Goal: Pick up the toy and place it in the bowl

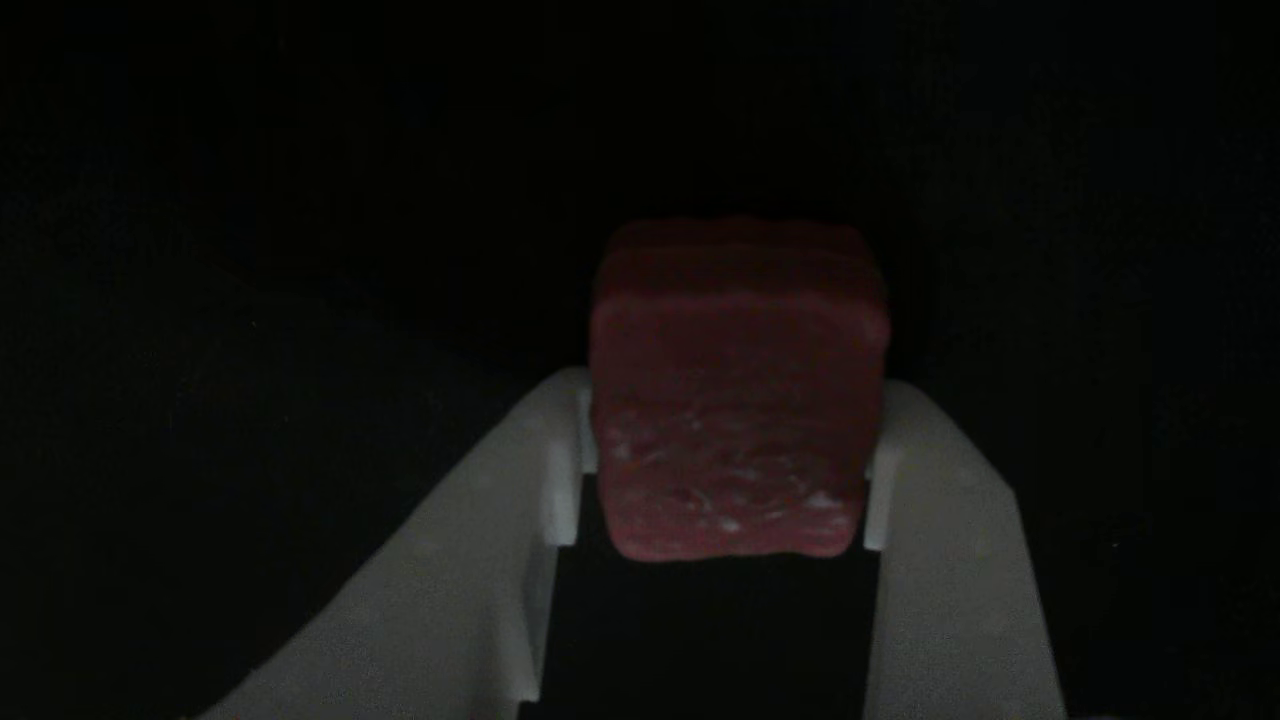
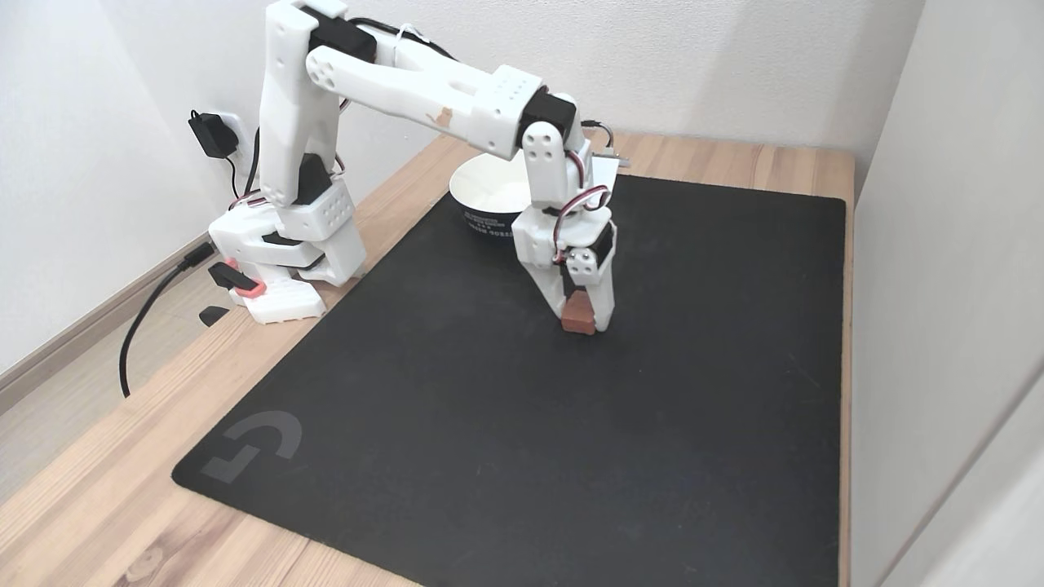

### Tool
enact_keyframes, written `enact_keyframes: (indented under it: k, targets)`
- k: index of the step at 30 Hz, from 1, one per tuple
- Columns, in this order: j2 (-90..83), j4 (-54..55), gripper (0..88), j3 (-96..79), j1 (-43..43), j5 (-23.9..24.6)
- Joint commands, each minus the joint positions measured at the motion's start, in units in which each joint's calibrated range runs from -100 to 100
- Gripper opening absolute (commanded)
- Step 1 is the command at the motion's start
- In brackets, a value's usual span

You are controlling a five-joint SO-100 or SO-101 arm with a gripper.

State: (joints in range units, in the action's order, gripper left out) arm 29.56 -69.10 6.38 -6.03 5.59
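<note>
Other view very dim, underexposed; fixed view bright, evenly lit, sharp.

In the fixed view we see the arm (image 2: 506, 106) covering the right side of the bowl (image 2: 489, 191), and the print on its dark outer wall is too small to read. In the other view everything around the toy (image 1: 738, 400) is lost in darkness, and the gripper (image 1: 725, 470) is cut off by the bottom edge.

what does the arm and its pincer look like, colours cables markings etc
The arm is built of white plastic segments with black servo blocks at the joints, and some white parts carry grids of small round holes. Thin red, black and white wires loop beside the wrist. The white base has a red-orange clip, and a black cable runs from it. The pincer has two broad white fingers with flat inner faces.
</note>
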Motion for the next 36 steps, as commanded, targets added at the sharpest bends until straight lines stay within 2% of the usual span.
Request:
enact_keyframes:
  k: [1, 10, 16, 22, 27, 32, 36]
  targets:
    - [0.5, -0.3, 2.5, -0.6, -0.1, -0.2]
    - [-13.2, -1.1, 2.4, -1.4, -1.0, -0.2]
    - [-23.8, -1.1, 2.4, -1.5, -6.6, -0.3]
    - [-33.7, -0.4, 2.4, -11.4, -17.8, -0.4]
    - [-42.6, -0.2, 2.5, -21.4, -28.0, -4.2]
    - [-49.9, 2.4, 2.5, -29.7, -33.4, -4.5]
    - [-55.0, 4.9, 2.5, -39.0, -37.9, -8.8]
